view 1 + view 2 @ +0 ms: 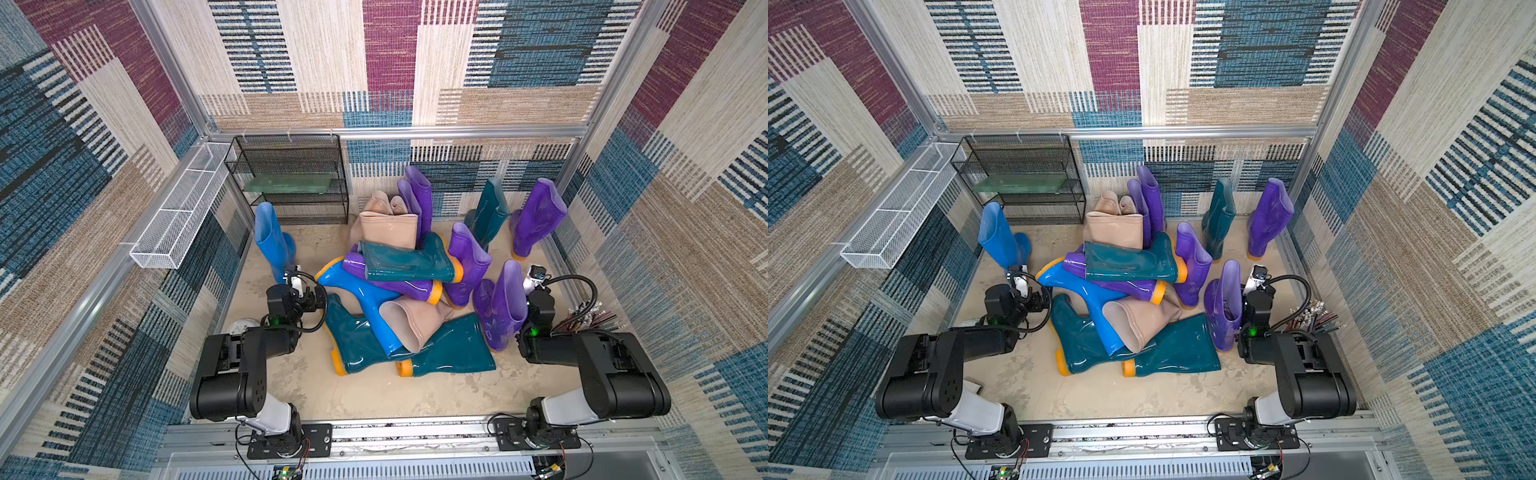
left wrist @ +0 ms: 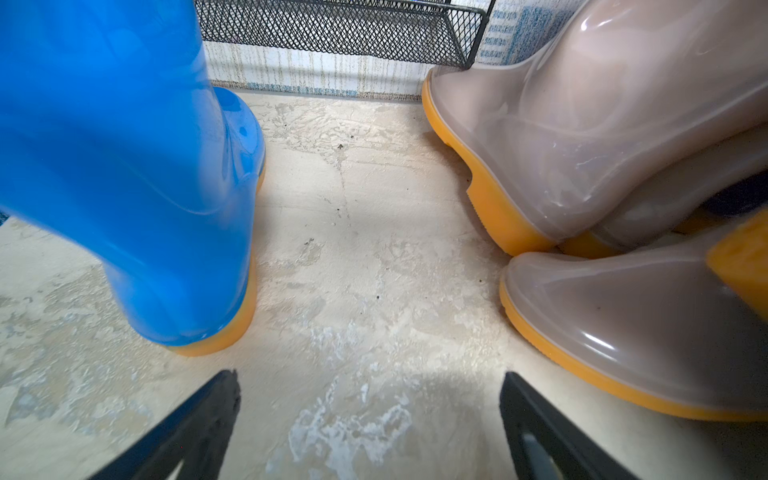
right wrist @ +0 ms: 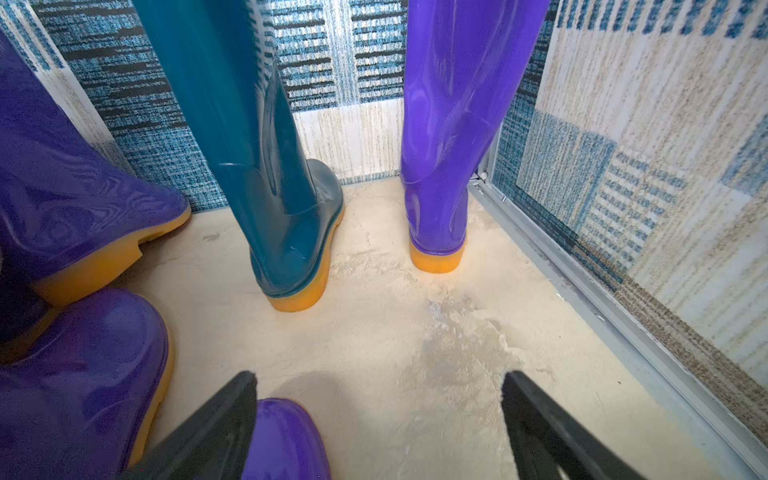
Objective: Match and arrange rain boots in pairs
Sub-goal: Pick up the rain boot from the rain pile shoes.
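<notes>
Left wrist view shows you the left gripper (image 2: 370,376) open, empty, beside the upright bright blue rubber boot (image 2: 124,166) at frame left, likely to grasp it; the right gripper (image 3: 378,378) also stands open.

Boot pile (image 1: 399,266) blocks ctr; floor (image 1: 374,399) free nr front.

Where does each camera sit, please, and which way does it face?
Both top views: high behind the arms, looking down on the boot pile; left arm, right arm show.
Left wrist: low, facing black rack, upright blue boot, beige boots; open left claw shows.
Right wrist: low, facing upright teal boot, purple boot; open right claw shows.
Shared: upright blue boot, top and left wrist.
</notes>
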Tool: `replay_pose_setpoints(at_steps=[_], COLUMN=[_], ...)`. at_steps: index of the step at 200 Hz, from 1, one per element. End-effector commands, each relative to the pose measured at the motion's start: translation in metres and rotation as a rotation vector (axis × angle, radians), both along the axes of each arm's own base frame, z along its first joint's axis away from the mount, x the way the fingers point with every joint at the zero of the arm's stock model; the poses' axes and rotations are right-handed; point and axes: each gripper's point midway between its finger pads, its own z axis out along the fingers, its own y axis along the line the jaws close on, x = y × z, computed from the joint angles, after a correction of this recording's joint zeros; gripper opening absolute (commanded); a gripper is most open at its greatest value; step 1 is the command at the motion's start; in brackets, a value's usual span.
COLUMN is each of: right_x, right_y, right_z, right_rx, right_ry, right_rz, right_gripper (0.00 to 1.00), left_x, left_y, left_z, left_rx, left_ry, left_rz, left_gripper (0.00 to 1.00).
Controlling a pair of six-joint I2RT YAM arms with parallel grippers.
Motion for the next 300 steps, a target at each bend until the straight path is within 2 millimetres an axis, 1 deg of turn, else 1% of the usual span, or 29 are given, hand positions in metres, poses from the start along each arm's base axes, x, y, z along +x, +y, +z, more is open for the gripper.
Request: replay_pose_setpoints(at_steps=[1, 201, 207, 211, 217, 229, 231, 236, 245, 249, 255, 269, 284, 287, 288, 291, 292, 293, 300], right_x=[0.001, 0.001, 0.001, 0.001, 0.001, 0.001, 0.001, 0.001, 0.005, 0.008, 0.013, 0.023, 0.024, 0.023, 0.023, 0.023, 0.023, 0.024, 0.025], right_y=[0.000, 0.001, 0.001, 0.001, 0.002, 0.002, 0.002, 0.003, 0.007, 0.008, 0.009, 0.009, 0.005, 0.005, 0.005, 0.004, 0.004, 0.004, 0.005], right_z=[0.006, 0.006, 0.006, 0.006, 0.007, 0.007, 0.007, 0.008, 0.012, 0.014, 0.018, 0.029, 0.044, 0.046, 0.047, 0.050, 0.051, 0.053, 0.059], right_rx=[-0.004, -0.002, -0.002, -0.005, -0.009, -0.010, -0.011, -0.016, -0.033, -0.048, -0.051, -0.058, -0.042, -0.038, -0.037, -0.034, -0.033, -0.033, -0.040], right_ry=[-0.022, -0.022, -0.024, -0.023, -0.023, -0.024, -0.024, -0.024, -0.010, 0.001, 0.024, 0.064, 0.046, 0.043, 0.042, 0.039, 0.040, 0.039, 0.047], right_rz=[0.003, 0.010, 0.011, 0.009, 0.008, 0.007, 0.008, 0.011, 0.014, 0.016, 0.000, -0.018, -0.040, -0.044, -0.045, -0.047, -0.047, -0.047, -0.049], right_gripper=[0.95, 0.95, 0.95, 0.95, 0.95, 0.95, 0.95, 0.95, 0.95, 0.95, 0.95, 0.95, 0.95, 0.95, 0.95, 0.95, 0.95, 0.95, 0.95], left_x=[-0.002, -0.002, -0.001, -0.001, -0.004, -0.009, -0.012, -0.015, -0.023, -0.027, -0.032, -0.044, -0.055, -0.058, -0.058, -0.062, -0.061, -0.063, -0.068], left_y=[-0.002, -0.002, 0.005, 0.011, 0.013, 0.006, 0.005, 0.001, 0.003, 0.007, 0.009, 0.007, 0.009, 0.010, 0.011, 0.012, 0.012, 0.012, 0.014], left_z=[-0.003, -0.003, -0.002, 0.001, 0.007, 0.028, 0.026, 0.033, 0.045, 0.048, 0.058, 0.076, 0.097, 0.102, 0.107, 0.109, 0.114, 0.113, 0.124], left_rx=[0.034, 0.034, 0.039, 0.042, 0.040, 0.044, 0.045, 0.048, 0.041, 0.035, 0.032, 0.044, 0.039, 0.040, 0.040, 0.041, 0.042, 0.043, 0.049], left_ry=[0.009, 0.009, 0.007, -0.001, -0.009, -0.025, -0.006, -0.018, -0.043, -0.047, -0.066, -0.070, -0.078, -0.084, -0.098, -0.092, -0.104, -0.096, -0.103], left_rz=[-0.023, -0.022, 0.021, 0.061, 0.073, 0.034, 0.025, 0.009, 0.030, 0.056, 0.077, 0.064, 0.085, 0.092, 0.095, 0.101, 0.104, 0.105, 0.115], left_gripper=[1.00, 1.00, 1.00, 1.00, 1.00, 1.00, 1.00, 1.00, 1.00, 1.00, 1.00, 1.00, 1.00, 1.00, 1.00, 1.00, 1.00, 1.00, 1.00])
